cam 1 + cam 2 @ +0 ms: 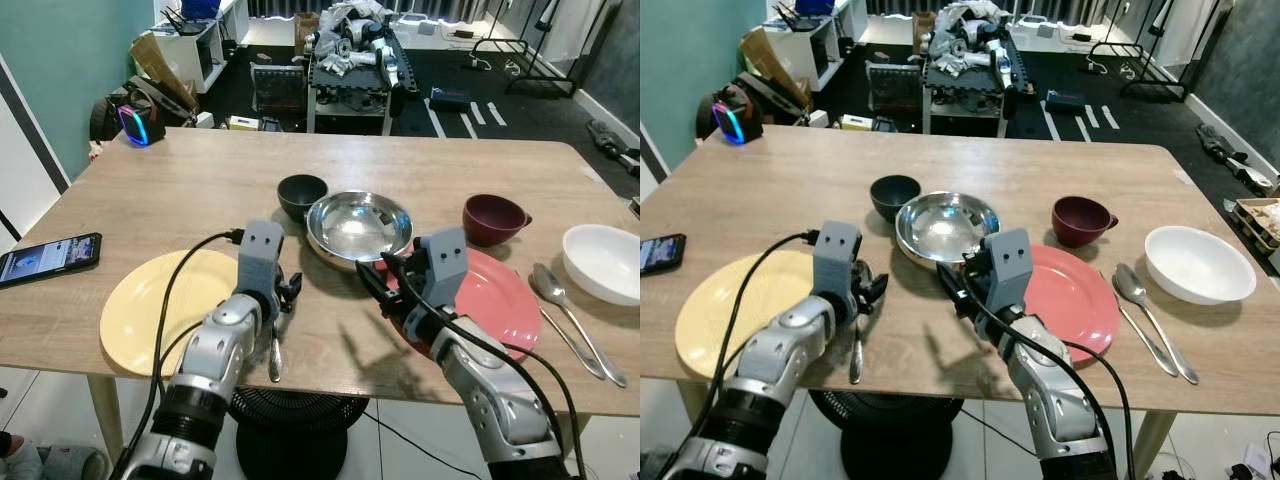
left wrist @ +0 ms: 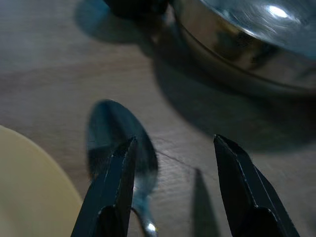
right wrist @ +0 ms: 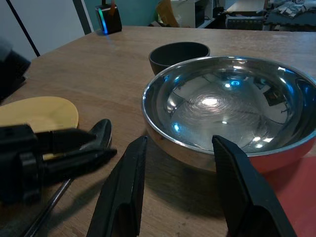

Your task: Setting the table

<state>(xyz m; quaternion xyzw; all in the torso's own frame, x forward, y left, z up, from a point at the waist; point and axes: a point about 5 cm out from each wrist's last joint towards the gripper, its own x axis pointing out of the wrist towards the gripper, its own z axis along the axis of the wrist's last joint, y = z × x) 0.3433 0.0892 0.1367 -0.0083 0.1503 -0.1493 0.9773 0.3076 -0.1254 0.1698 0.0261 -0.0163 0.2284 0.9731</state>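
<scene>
Left eye view: wooden desk [image 1: 200, 190] set with a yellow plate [image 1: 160, 310] at the robot's left and a red plate [image 1: 500, 300] at its right. Steel bowl [image 1: 359, 227] sits mid-desk, its near right edge resting on the rim of the red plate. Small dark bowl [image 1: 301, 195] just beside the steel bowl on its far left. Maroon cup [image 1: 494, 219] behind the red plate. White bowl [image 1: 604, 262] far right, with two spoons [image 1: 565, 318] lying between it and the red plate. Phone [image 1: 48, 257] lies screen-up near the left edge. Left gripper [image 1: 287, 297] is low over a spoon [image 1: 274, 352] lying just right of the yellow plate. Right gripper [image 1: 375, 280] points at the near rim of the steel bowl.

Right eye view: same layout; clutter and a cart [image 1: 965, 60] on the floor beyond the desk.

Left wrist view: black fingers [image 2: 116, 187] spread apart, released, nothing between them; one finger overlaps the spoon's bowl, yellow plate edge to one side, steel bowl ahead.

Right wrist view: fingers [image 3: 232, 173] parted, gripping nothing, aimed at the steel bowl's rim; dark bowl behind it, left gripper and spoon off to the side.
</scene>
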